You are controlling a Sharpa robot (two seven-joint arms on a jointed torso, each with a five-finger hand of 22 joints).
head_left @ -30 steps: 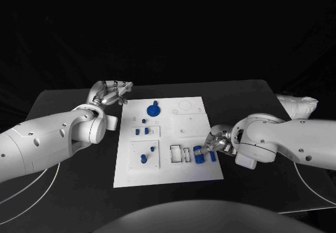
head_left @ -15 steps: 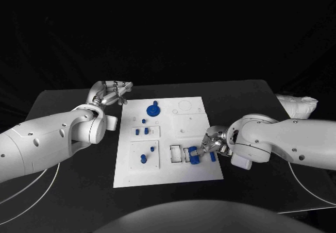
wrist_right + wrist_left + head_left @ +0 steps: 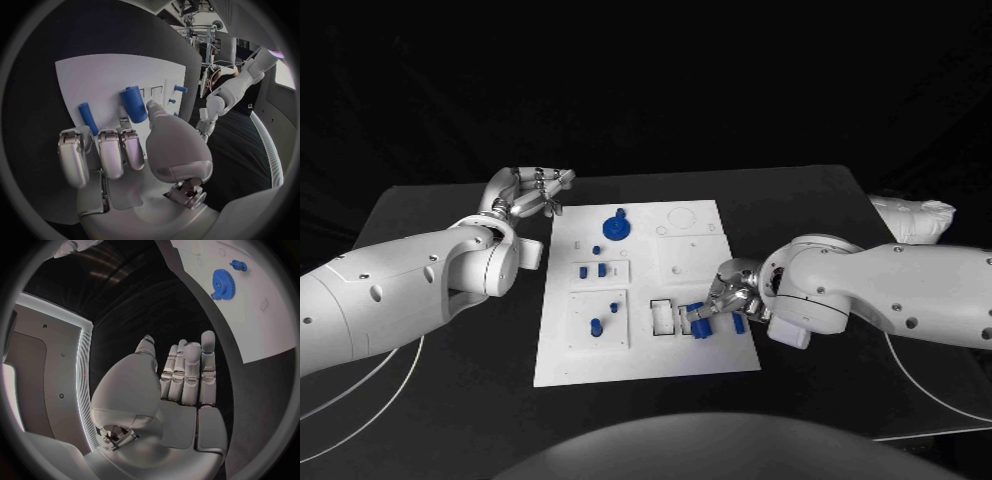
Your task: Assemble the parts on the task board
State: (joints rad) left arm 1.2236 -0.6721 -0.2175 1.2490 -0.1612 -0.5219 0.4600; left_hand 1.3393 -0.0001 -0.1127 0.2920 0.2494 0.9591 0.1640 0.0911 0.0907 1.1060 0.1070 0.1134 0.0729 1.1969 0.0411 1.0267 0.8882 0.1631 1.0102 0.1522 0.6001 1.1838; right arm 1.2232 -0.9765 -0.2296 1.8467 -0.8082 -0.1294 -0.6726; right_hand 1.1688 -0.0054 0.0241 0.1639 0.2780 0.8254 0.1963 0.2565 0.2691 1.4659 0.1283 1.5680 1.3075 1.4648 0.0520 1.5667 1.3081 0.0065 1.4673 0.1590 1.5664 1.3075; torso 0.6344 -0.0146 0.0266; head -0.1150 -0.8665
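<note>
Black table [image 3: 805, 190], task board [image 3: 682, 360] centre | right hand [image 3: 727, 297] pinching blue cylinder [image 3: 701, 321], having slid from 3 o'clock edge toward slots [image 3: 661, 316] — insertion looking imminent | second peg [image 3: 738, 323] lying beside | left hand [image 3: 531, 187] idling empty, fingers extended, 10 o'clock off board.

The left hand [image 3: 528, 190] is held open at the far left of the table, fingers straight and together. The right hand [image 3: 721, 300] is curled, a blue cylinder [image 3: 134, 104] pinched between thumb and fingers.
</note>
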